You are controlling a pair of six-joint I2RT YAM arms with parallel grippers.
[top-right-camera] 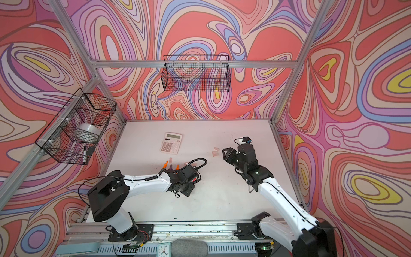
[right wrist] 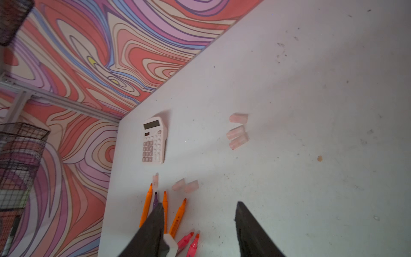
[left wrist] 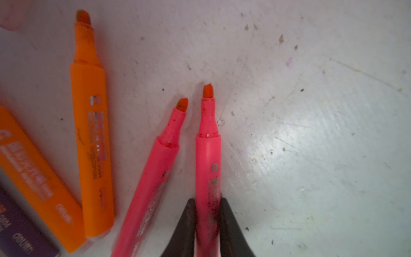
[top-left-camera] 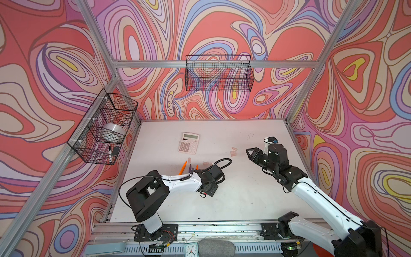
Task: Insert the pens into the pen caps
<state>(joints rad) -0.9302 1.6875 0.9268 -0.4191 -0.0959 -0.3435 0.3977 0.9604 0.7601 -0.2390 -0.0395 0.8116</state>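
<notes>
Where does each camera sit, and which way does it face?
Top views: high at the front, facing down at the table; left arm and right arm show.
Left wrist: low over the table, along the left gripper, shut on a pink pen.
Right wrist: higher, looking past the open right gripper at the calculator.
Shared: both top views also show the calculator.

Six uncapped pens (right wrist: pixel 178 218) lie fanned on the counter (right wrist: pixel 289 178), tapered tips pointing alike: three orange, one purple pen (right wrist: pixel 155 200), two pink-red. One pink-red pen (left wrist: pixel 208 166) sits pinched in the left gripper (left wrist: pixel 208 200). Six pale translucent caps (right wrist: pixel 235 132) lie loose (three clustered well apart, three near the pen tips).
</notes>
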